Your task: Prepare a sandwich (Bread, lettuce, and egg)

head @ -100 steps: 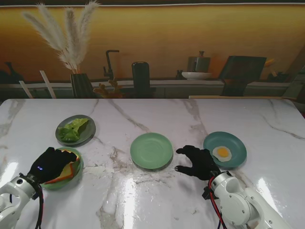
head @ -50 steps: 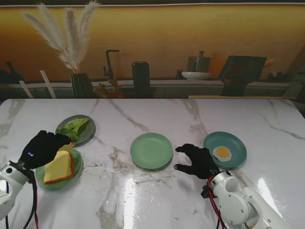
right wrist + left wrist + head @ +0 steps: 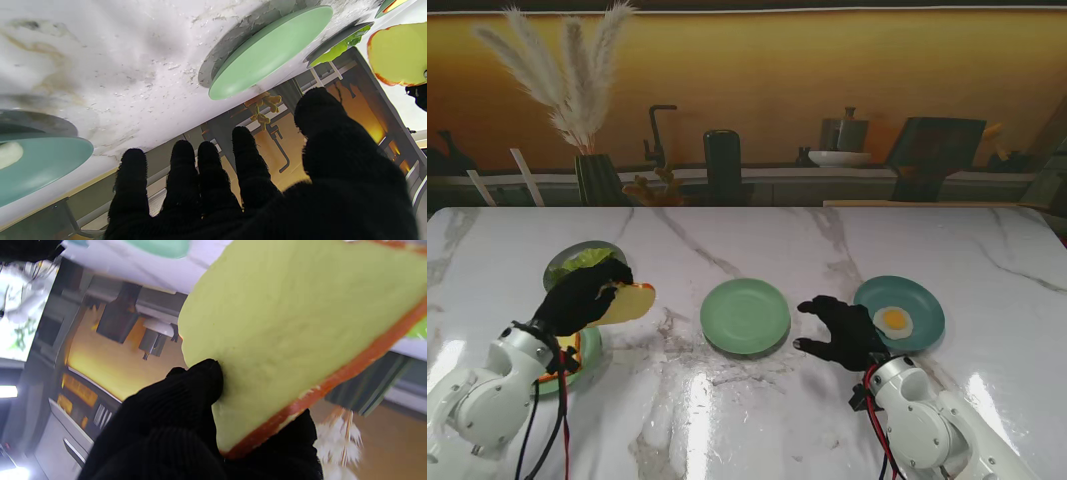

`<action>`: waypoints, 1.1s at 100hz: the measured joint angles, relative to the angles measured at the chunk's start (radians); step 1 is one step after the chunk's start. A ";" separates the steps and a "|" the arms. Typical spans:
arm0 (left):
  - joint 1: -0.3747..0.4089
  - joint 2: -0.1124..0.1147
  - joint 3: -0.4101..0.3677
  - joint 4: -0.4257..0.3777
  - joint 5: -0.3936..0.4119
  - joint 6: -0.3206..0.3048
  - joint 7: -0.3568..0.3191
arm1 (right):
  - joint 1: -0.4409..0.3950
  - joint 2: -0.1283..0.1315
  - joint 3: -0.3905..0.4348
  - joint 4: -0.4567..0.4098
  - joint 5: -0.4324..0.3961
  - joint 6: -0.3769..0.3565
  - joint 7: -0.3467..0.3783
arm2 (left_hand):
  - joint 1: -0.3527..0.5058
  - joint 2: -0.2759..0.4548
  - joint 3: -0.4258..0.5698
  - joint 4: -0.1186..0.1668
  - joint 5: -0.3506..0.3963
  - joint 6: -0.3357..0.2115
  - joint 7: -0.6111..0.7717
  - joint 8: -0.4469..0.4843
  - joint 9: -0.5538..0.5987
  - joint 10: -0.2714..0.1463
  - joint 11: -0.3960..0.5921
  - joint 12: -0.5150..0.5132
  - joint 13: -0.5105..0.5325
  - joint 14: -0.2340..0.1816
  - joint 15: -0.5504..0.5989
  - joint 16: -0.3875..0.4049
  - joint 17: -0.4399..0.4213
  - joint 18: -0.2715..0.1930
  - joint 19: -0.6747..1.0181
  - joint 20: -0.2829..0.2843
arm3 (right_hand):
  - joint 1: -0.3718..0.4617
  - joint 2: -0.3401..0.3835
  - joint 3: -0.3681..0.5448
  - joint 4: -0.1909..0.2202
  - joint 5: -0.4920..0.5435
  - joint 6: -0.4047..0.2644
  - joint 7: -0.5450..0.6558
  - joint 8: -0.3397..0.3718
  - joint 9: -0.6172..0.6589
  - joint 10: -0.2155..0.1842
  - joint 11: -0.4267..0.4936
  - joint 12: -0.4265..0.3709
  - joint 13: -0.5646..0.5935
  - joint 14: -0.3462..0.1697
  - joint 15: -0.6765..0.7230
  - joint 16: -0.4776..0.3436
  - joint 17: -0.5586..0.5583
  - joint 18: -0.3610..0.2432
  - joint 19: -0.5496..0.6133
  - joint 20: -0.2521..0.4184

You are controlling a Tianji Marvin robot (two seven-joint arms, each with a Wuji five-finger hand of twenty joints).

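Now, bread slice (image 3: 624, 301): held clear of the bench in the left hand (image 3: 579, 298), tilted, between the lettuce plate and the middle plate; the left wrist view shows a fingertip (image 3: 206, 380) pressed on its pale face and the crust edge low in the grip.
Left hand state: pinching the bread slice, fingers closed round its near edge.
Middle plate (image 3: 745, 316): pale green, bare, right of the slice and apart from it; judged to be where the sandwich gets built.
Lettuce (image 3: 587, 262): on the grey plate (image 3: 567, 258) at far left, partly hidden behind the left hand.
Bread plate (image 3: 585, 350): near left, mostly covered by the left arm; an orange edge shows on it, perhaps a second slice, though I cannot tell.
Egg (image 3: 893, 321): on the teal plate (image 3: 917, 298) at right, untouched.
Right hand (image 3: 842, 331): spread, holding nothing, hovering just above the bench between the middle plate and the teal plate; fingers (image 3: 181, 166) apart in the right wrist view.
Doing this step well: carry the slice right until it is over the middle plate's centre, level it, lower it close before letting go so it lands flat and does not hang over the rim.
Change from half a second ago: the slice then was at the near-left plate with the left hand already gripping it; it is now lifted and carried toward the far right of that plate. The right hand has barely shifted.
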 measured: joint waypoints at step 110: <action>-0.347 -0.148 0.423 0.113 -0.807 0.640 -0.023 | -0.013 -0.004 0.010 -0.018 -0.014 -0.046 -0.037 | -0.001 -0.061 0.106 -0.034 0.113 0.014 -0.054 0.040 0.062 0.024 -0.057 0.053 0.025 0.074 -0.062 0.097 -0.025 0.072 -0.016 0.132 | 0.000 0.001 0.000 0.000 0.000 0.000 0.000 0.000 0.000 0.000 0.002 0.000 -0.011 0.000 0.011 0.000 0.000 0.000 0.000 0.000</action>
